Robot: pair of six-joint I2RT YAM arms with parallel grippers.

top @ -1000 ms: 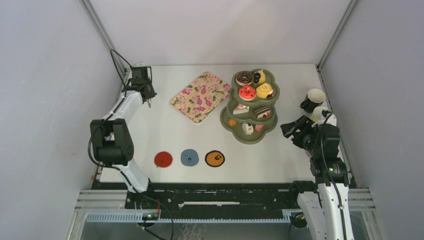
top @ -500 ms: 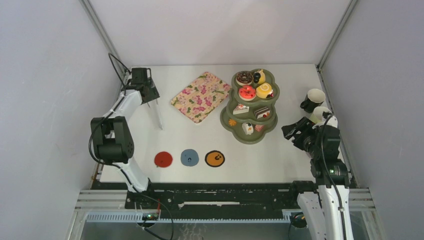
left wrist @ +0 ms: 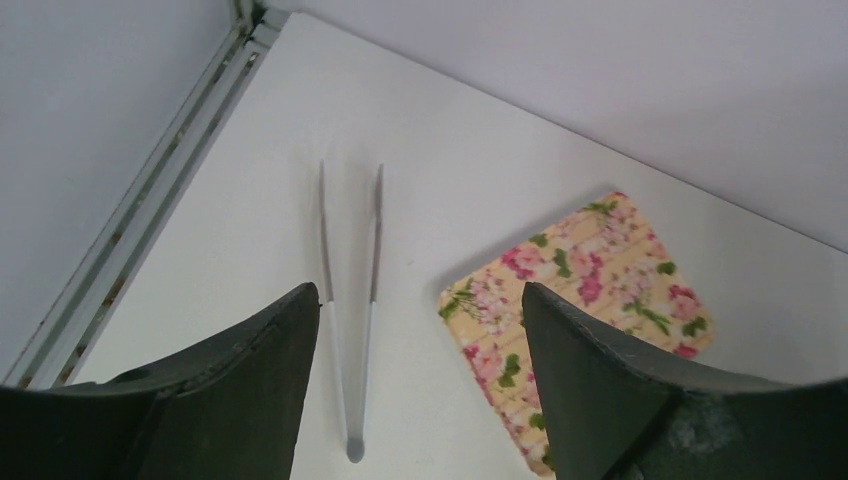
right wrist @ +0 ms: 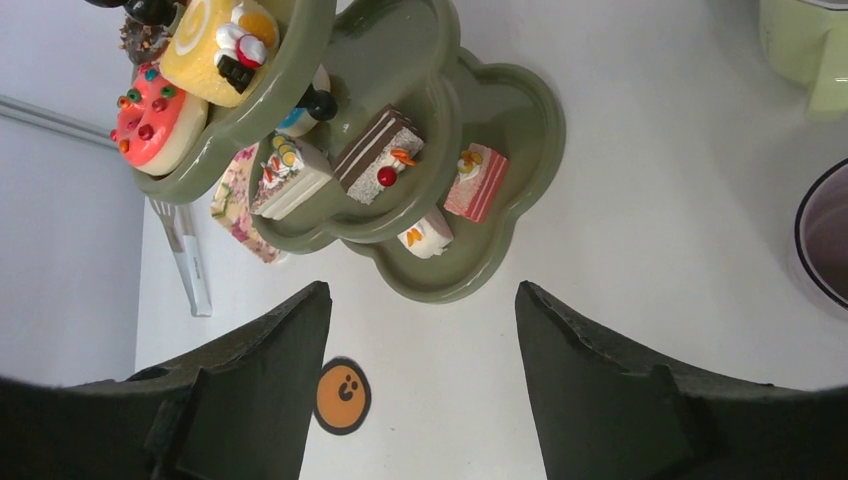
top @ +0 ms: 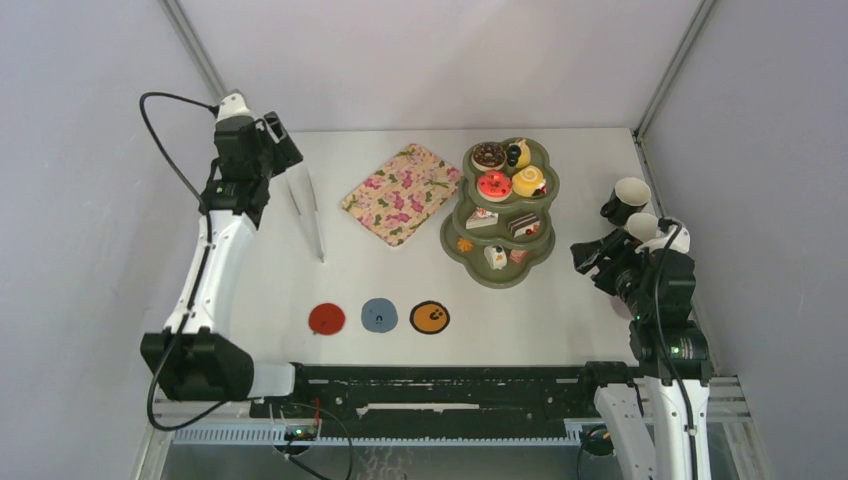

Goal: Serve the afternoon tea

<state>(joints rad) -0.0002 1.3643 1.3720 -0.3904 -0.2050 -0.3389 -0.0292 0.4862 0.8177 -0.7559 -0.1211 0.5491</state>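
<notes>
The olive-green three-tier stand (top: 506,279) stands right of centre with toy donuts (top: 494,184) on its top tier and cake slices (top: 522,224) lower down. Its tiers (right wrist: 520,130) also fill the top of the right wrist view. Two mugs (top: 630,195) stand at the right edge, just beyond my right gripper (top: 590,255), which is open and empty (right wrist: 420,300). Metal tongs (top: 311,215) lie flat on the table. My left gripper (top: 283,148) hovers open above them at the far left (left wrist: 420,300), holding nothing; the tongs (left wrist: 350,300) lie just inside its left finger.
A pink floral tray (top: 400,192) lies between the tongs and the stand, also seen as the tray (left wrist: 600,270) under my left gripper. Red (top: 327,319), blue (top: 379,315) and orange (top: 430,318) coasters sit in a row near the front. Walls close in left and right.
My left gripper opened and let go of the tongs, which now lie on the table. The left arm then rose and drew back toward the far left corner. The right gripper drifted slightly right.
</notes>
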